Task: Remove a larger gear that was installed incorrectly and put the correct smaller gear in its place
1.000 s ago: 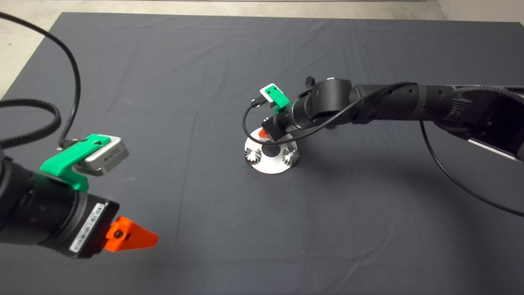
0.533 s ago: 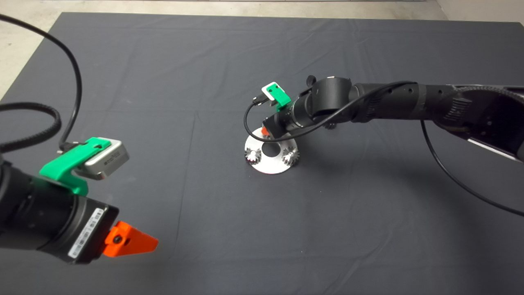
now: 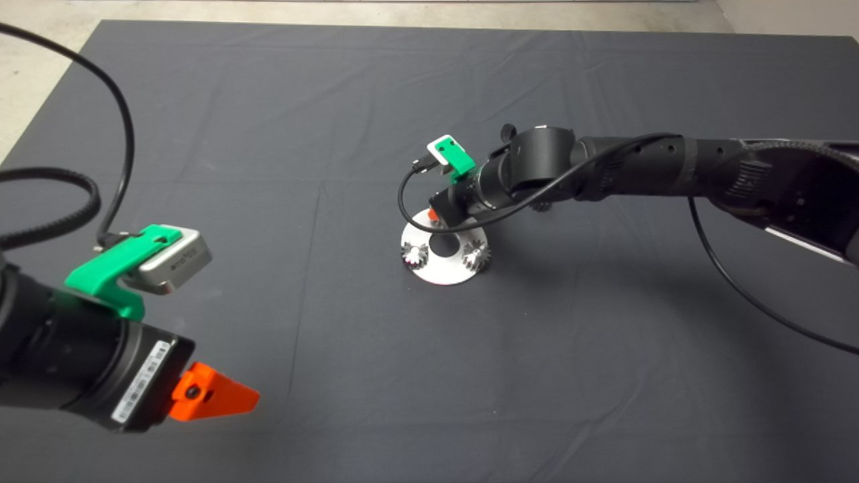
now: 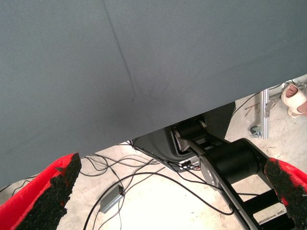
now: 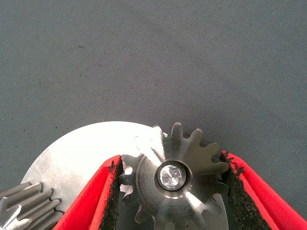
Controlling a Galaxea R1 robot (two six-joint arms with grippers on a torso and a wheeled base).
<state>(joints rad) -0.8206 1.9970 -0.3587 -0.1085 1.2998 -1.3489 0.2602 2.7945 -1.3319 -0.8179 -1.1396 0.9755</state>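
A white round plate (image 3: 443,272) lies mid-mat. My right gripper (image 3: 434,216) hangs over its far edge. In the right wrist view the right gripper (image 5: 171,165) is shut on the smaller gear (image 5: 192,153), both black pads touching its straight teeth. That dark-grey gear sits over the plate (image 5: 72,153) with a shiny pin (image 5: 171,176) in its centre hole. The larger gear (image 3: 540,205) shows only as a toothed edge on the mat behind the right arm. My left gripper (image 3: 215,392) stays parked at the lower left, and the left gripper (image 4: 175,187) is open and holds nothing.
Two shinier gears (image 3: 415,253) (image 3: 475,255) stand on the plate's near side, either side of its dark centre hole (image 3: 443,244); one of these shinier gears (image 5: 29,206) shows beside my right fingers. The left wrist view shows the mat's edge, floor cables and a person's foot (image 4: 293,98).
The right gripper has drawn slightly back towards the plate's far edge, uncovering the centre hole. The left arm sank a little and then stayed still.
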